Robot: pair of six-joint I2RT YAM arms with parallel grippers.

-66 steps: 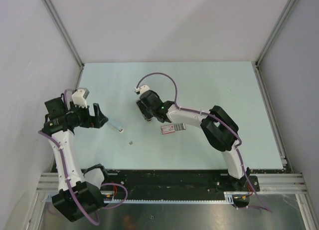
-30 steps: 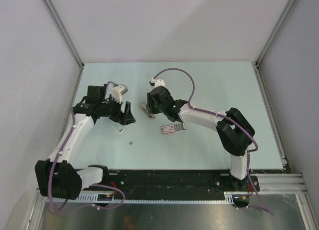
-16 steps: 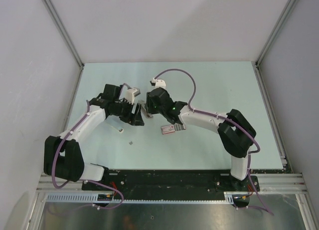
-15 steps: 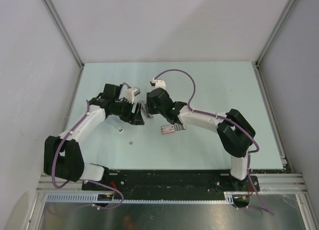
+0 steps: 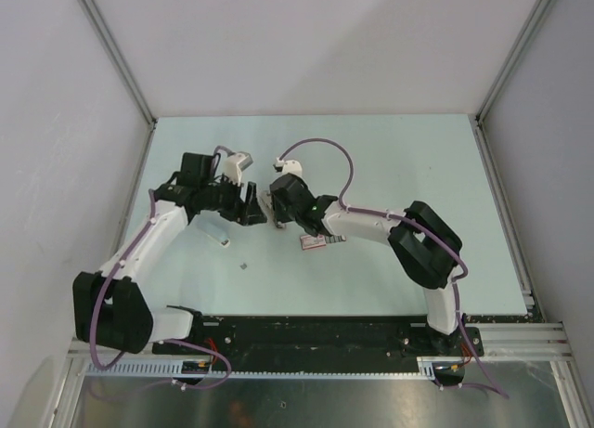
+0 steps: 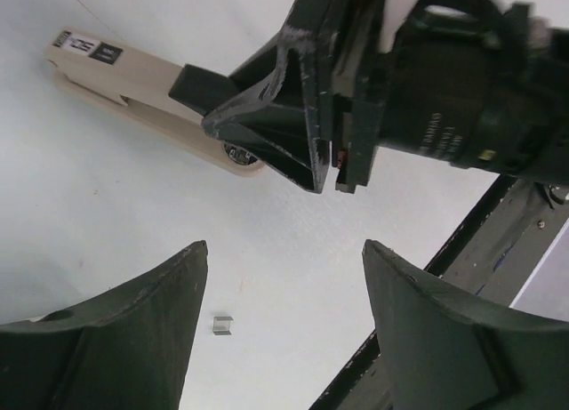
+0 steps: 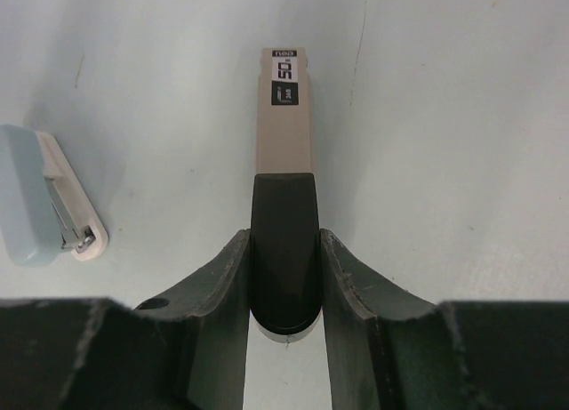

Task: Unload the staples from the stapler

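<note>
The stapler (image 7: 284, 134) is a short beige bar with a black rear end and a "50" label. My right gripper (image 7: 283, 237) is shut on that black end, holding it low over the table. In the left wrist view the stapler (image 6: 133, 68) juts out to the left of the right gripper's fingers (image 6: 284, 116). My left gripper (image 6: 284, 250) is open and empty, with its tips close to the right gripper (image 5: 276, 208). In the top view the left gripper (image 5: 252, 205) faces it. One loose staple (image 6: 222, 325) lies on the table (image 5: 390, 168), and shows in the top view as a small staple (image 5: 243, 265).
A pale blue-grey bar with a white tip (image 7: 44, 205) lies left of the held stapler, and in the top view this bar (image 5: 218, 235) is below the left gripper. A small pink-red oblong object with a dark end (image 5: 316, 240) lies under the right forearm. Walls enclose the table.
My left arm has swung right across the table until its gripper faces the right gripper, and its jaws have narrowed a little. The right gripper still holds the stapler and has shifted slightly.
</note>
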